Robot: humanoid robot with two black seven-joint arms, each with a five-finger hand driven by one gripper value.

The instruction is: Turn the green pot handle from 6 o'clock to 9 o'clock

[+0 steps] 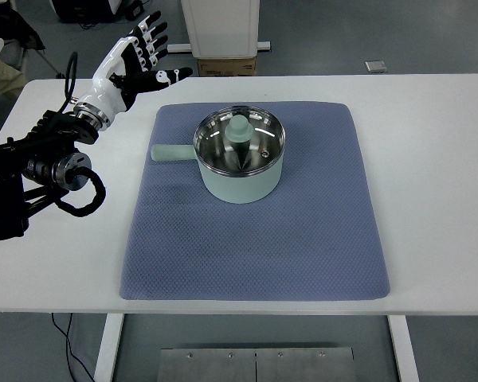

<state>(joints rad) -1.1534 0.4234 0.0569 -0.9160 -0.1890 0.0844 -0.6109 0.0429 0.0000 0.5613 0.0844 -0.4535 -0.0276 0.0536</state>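
The green pot (240,163) sits at the far middle of the blue mat (255,239), its handle (172,153) already pointing left, at nine o'clock. The turn looks done. The left hand (139,56) hovers far left, fingers spread, holding nothing, well apart from the pot.

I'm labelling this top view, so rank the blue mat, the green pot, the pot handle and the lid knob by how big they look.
1. blue mat
2. green pot
3. pot handle
4. lid knob
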